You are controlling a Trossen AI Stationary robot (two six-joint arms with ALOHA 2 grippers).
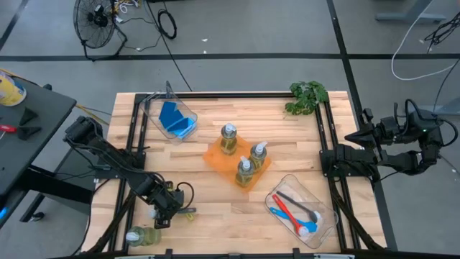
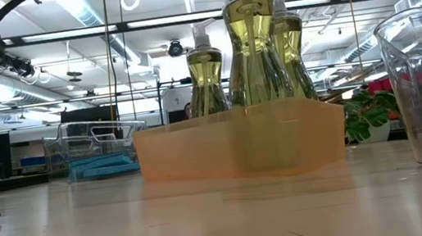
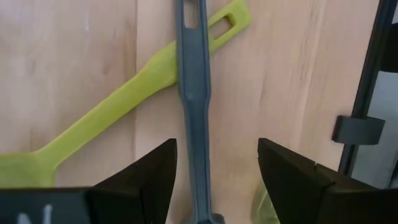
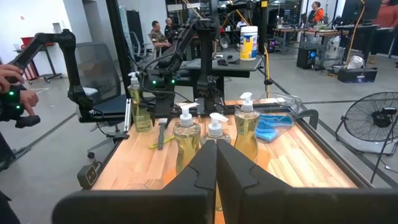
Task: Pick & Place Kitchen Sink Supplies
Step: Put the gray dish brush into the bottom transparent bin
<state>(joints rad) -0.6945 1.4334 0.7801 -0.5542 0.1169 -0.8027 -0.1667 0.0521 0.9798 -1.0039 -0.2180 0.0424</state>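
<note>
A grey brush (image 3: pixel 194 93) lies on the table at the near left, its handle crossing over the handle of a yellow-green brush (image 3: pixel 112 106). My left gripper (image 3: pixel 214 180) (image 1: pixel 164 214) points down over them, open. One finger stands on each side of the grey handle, and neither touches it. One pump bottle (image 1: pixel 139 235) stands by the near left corner. Three more bottles (image 1: pixel 244 155) stand in an orange tray (image 1: pixel 215 155) at mid-table. My right gripper (image 4: pixel 216 165) is shut and waits raised at the table's right edge.
A clear bin (image 1: pixel 159 101) holding blue sponges (image 1: pixel 176 121) stands at the far left. Another clear bin (image 1: pixel 323 230) at the near right holds red, blue and grey brushes (image 1: pixel 291 208). A leafy plant (image 1: pixel 307 97) sits at the far right. People stand in the room beyond.
</note>
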